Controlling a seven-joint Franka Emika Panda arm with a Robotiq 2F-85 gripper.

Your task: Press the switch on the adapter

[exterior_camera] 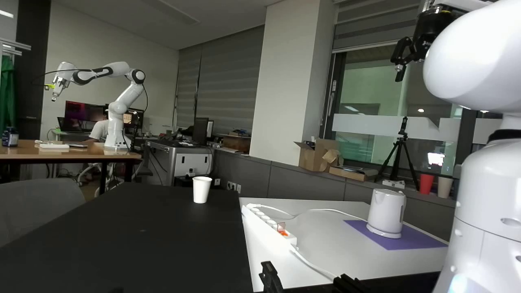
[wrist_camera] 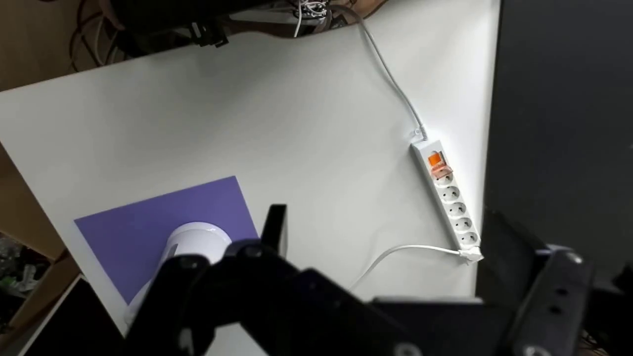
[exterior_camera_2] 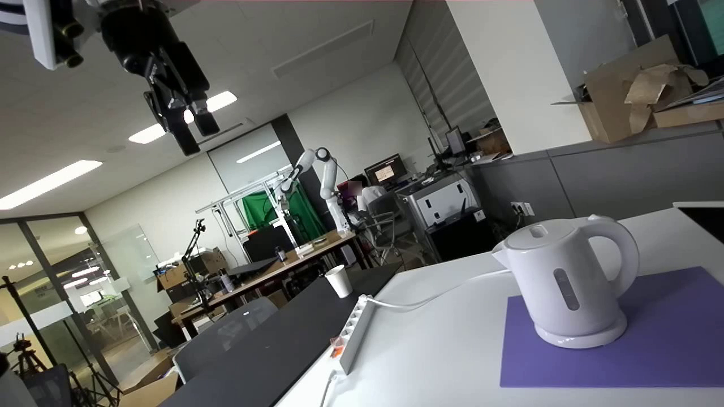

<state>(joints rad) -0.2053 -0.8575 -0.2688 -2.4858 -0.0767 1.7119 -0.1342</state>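
In an exterior view, the claw (exterior_camera_2: 197, 133) hangs high, well above the white surface (exterior_camera_2: 441, 345), directed downward. The white power strip (exterior_camera_2: 354, 333) lies at the edge of that surface, just beside the black surface (exterior_camera_2: 285, 339). A white electric kettle (exterior_camera_2: 557, 282) stands upright on a purple mat (exterior_camera_2: 679, 322).

In an exterior view, a white paper cup (exterior_camera: 201, 190) stands upright on the black surface, apart from the power strip; another robot arm (exterior_camera: 117, 107) is noted in the background.

In the wrist view, the claw's fingers (wrist_camera: 273, 227) are spread wide. The orange switch (wrist_camera: 435, 158) sits at one end of the power strip, a tinted see-through cover (wrist_camera: 441, 171) raised beside it; whether it is pressed cannot be determined. A white plug (wrist_camera: 471, 254) occupies the opposite end, its cord (wrist_camera: 420, 246) running off behind the claw.
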